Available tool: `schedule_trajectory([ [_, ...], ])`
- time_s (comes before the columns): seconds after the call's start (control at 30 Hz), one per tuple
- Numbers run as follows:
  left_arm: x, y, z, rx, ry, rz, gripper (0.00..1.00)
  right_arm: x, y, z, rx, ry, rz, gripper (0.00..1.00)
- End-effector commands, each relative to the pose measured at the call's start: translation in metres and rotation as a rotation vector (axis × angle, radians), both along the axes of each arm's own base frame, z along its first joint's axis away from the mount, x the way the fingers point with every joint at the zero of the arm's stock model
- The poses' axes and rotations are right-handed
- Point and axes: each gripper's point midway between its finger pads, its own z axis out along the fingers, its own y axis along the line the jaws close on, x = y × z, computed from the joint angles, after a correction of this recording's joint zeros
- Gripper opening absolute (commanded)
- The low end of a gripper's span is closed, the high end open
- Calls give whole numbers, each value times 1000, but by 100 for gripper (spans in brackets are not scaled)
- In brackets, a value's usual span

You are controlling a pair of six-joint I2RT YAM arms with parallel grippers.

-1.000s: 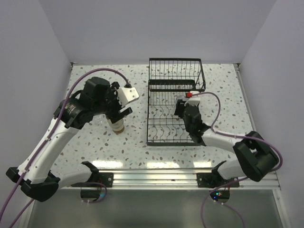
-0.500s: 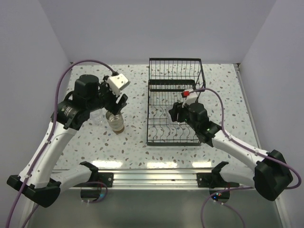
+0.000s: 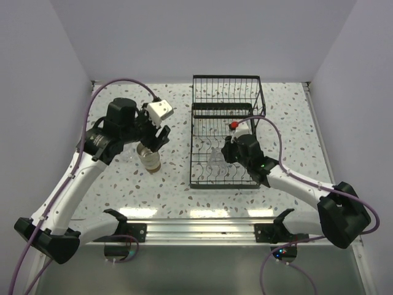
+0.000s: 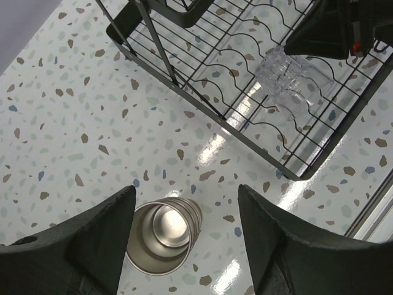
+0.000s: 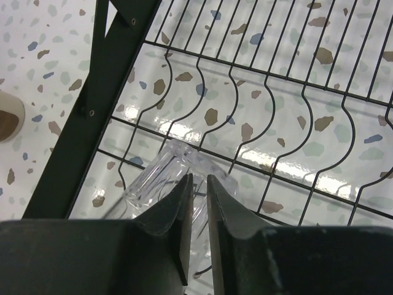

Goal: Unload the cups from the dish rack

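Left gripper (image 4: 185,200): wide open, holding nothing, above the brown cups (image 4: 161,236).
Brown cups: upright on the tabletop (image 4: 61,123); only the left wrist view shows them nested.
Right gripper (image 5: 198,181): nearly closed, holding nothing, just over the clear cup (image 5: 153,178).
Clear cup: on its side in the dish rack (image 3: 221,184).

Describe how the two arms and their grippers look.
The left arm and right arm: white links, black joint housings, a looping purple cable each. The left gripper carries a white camera block; the right gripper has a red spot by it. Fingers are black wedges.
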Motion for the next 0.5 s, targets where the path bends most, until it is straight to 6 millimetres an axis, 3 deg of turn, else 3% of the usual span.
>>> schedule_trajectory([
  [0.0,-3,-6,-9,-6,20,-42,71,8,9,15,33,-16,3,18],
  [0.13,-6,-8,-14,-8,37,-62,71,7,10,11,-10,4,33,32],
  [0.37,-7,-7,-15,4,21,-76,71,-12,4,51,-114,-135,115,59],
  [0.47,-7,-7,-17,7,23,-79,71,-41,25,50,-231,-164,239,69],
])
